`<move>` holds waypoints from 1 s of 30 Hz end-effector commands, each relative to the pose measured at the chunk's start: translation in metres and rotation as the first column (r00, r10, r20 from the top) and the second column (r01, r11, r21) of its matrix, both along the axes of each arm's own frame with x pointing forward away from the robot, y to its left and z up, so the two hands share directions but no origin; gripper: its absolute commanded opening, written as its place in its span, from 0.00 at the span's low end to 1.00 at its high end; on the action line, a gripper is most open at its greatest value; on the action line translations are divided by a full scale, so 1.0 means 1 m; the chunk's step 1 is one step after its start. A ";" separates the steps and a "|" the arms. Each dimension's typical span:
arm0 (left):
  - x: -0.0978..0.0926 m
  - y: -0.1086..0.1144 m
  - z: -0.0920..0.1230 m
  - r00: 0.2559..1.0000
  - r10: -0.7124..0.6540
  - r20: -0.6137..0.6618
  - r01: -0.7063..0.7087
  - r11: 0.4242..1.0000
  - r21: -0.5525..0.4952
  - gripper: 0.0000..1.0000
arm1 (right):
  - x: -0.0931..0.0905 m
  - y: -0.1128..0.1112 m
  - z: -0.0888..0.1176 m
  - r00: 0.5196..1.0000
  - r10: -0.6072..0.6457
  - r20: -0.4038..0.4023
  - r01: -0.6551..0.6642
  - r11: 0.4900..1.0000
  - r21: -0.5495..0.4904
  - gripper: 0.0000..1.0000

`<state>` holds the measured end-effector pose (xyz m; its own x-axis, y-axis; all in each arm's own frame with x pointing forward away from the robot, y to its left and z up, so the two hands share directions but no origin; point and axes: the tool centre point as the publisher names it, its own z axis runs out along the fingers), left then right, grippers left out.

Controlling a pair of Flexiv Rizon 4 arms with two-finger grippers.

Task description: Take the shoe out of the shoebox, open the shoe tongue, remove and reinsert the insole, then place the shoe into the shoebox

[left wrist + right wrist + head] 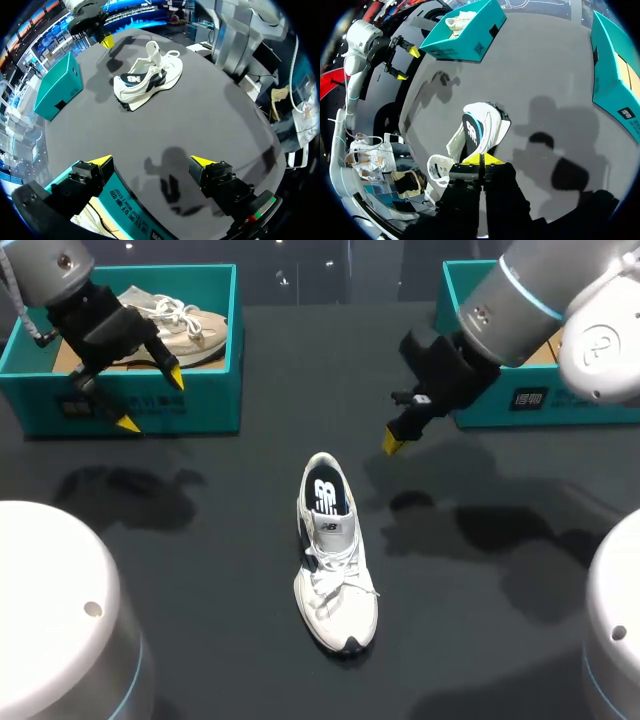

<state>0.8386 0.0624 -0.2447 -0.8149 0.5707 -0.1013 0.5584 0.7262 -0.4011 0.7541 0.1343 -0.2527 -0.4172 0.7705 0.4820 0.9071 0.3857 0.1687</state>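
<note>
Status: white lace-up sneaker (335,555) stands upright mid dark worktop (230,540), out of any box, tongue (329,526) reachable. Right gripper (393,441) hangs just beyond the sneaker's far end, tips pinched together, empty; probably staged for the tongue. Left gripper (151,400) spread wide, empty, over the left teal cardboard shoebox (190,408), out of the way.

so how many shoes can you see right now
2. A white lace-up sneaker lies on the dark table; a beige lace-up shoe sits inside the left teal cardboard shoebox. The right teal shoebox is partly hidden inside, so another may be there.
</note>
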 end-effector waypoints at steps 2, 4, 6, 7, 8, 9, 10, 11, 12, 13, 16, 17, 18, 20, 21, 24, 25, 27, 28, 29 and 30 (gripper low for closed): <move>0.012 0.007 0.006 0.998 -0.066 -0.025 0.067 0.997 0.025 1.00 | -0.005 0.020 -0.003 0.998 -0.053 0.032 0.056 0.993 -0.106 0.00; 0.012 0.007 0.006 0.998 -0.066 -0.025 0.067 0.997 0.025 1.00 | -0.005 0.020 -0.003 0.998 -0.053 0.032 0.056 0.993 -0.106 0.00; 0.012 0.007 0.006 0.998 -0.066 -0.025 0.067 0.997 0.025 1.00 | -0.005 0.020 -0.003 0.998 -0.053 0.032 0.056 0.993 -0.106 0.00; 0.012 0.007 0.006 0.998 -0.066 -0.025 0.067 0.997 0.025 1.00 | -0.005 0.020 -0.003 0.998 -0.053 0.032 0.056 0.993 -0.106 0.00; 0.012 0.007 0.006 0.998 -0.066 -0.025 0.067 0.997 0.025 1.00 | -0.005 0.020 -0.003 0.998 -0.053 0.032 0.056 0.993 -0.106 0.00; 0.012 0.007 0.006 0.998 -0.066 -0.025 0.067 0.997 0.025 1.00 | -0.005 0.020 -0.003 0.998 -0.053 0.032 0.056 0.993 -0.106 0.00; 0.012 0.007 0.006 0.998 -0.066 -0.025 0.067 0.997 0.025 1.00 | -0.005 0.020 -0.003 0.998 -0.053 0.032 0.056 0.993 -0.106 0.00; 0.012 0.007 0.006 0.998 -0.066 -0.025 0.067 0.997 0.025 1.00 | -0.005 0.020 -0.003 0.998 -0.053 0.032 0.056 0.993 -0.106 0.00; 0.012 0.007 0.006 0.998 -0.066 -0.025 0.067 0.997 0.025 1.00 | -0.005 0.020 -0.003 0.998 -0.053 0.032 0.056 0.993 -0.106 0.00; 0.012 0.007 0.006 0.998 -0.066 -0.025 0.067 0.997 0.025 1.00 | -0.005 0.020 -0.003 0.998 -0.053 0.032 0.056 0.993 -0.106 0.00; 0.012 0.007 0.006 0.998 -0.066 -0.025 0.067 0.997 0.025 1.00 | -0.003 0.040 -0.011 0.998 -0.030 0.057 0.038 0.989 -0.141 0.00; 0.012 0.007 0.006 0.998 -0.066 -0.025 0.067 0.997 0.025 1.00 | -0.002 0.045 -0.016 0.998 -0.039 0.054 0.046 0.987 -0.153 0.00; 0.012 0.007 0.006 0.998 -0.066 -0.025 0.067 0.997 0.025 1.00 | -0.003 0.051 -0.020 0.997 -0.031 0.073 0.043 0.985 -0.166 0.00; 0.012 0.007 0.006 0.998 -0.066 -0.025 0.067 0.997 0.025 1.00 | -0.003 0.060 -0.028 0.994 -0.085 0.072 0.100 0.966 -0.238 0.00; 0.012 0.007 0.006 0.998 -0.066 -0.025 0.067 0.997 0.025 1.00 | -0.004 0.062 -0.030 0.987 -0.132 0.095 0.153 0.952 -0.266 0.00; 0.012 0.007 0.006 0.998 -0.066 -0.025 0.067 0.997 0.025 1.00 | -0.004 0.062 -0.030 0.987 -0.132 0.095 0.153 0.952 -0.266 0.00; 0.012 0.007 0.006 0.998 -0.066 -0.025 0.067 0.997 0.025 1.00 | -0.004 0.062 -0.030 0.987 -0.132 0.095 0.153 0.952 -0.266 0.00; 0.012 0.007 0.006 0.998 -0.066 -0.025 0.067 0.997 0.025 1.00 | -0.004 0.062 -0.030 0.987 -0.132 0.095 0.153 0.952 -0.266 0.00; 0.012 0.007 0.006 0.998 -0.066 -0.025 0.067 0.997 0.025 1.00 | -0.004 0.062 -0.030 0.987 -0.132 0.095 0.153 0.952 -0.266 0.00; 0.012 0.007 0.006 0.998 -0.066 -0.025 0.067 0.997 0.025 1.00 | -0.004 0.062 -0.030 0.987 -0.132 0.095 0.153 0.952 -0.266 0.00; 0.012 0.007 0.006 0.998 -0.066 -0.025 0.067 0.997 0.025 1.00 | -0.004 0.062 -0.030 0.987 -0.132 0.095 0.153 0.952 -0.266 0.00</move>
<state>0.8510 0.0693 -0.2388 -0.7774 0.6255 -0.0668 0.5953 0.6972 -0.3995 0.7488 0.1927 -0.2820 -0.3222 0.9161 0.2387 0.9443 0.2932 0.1492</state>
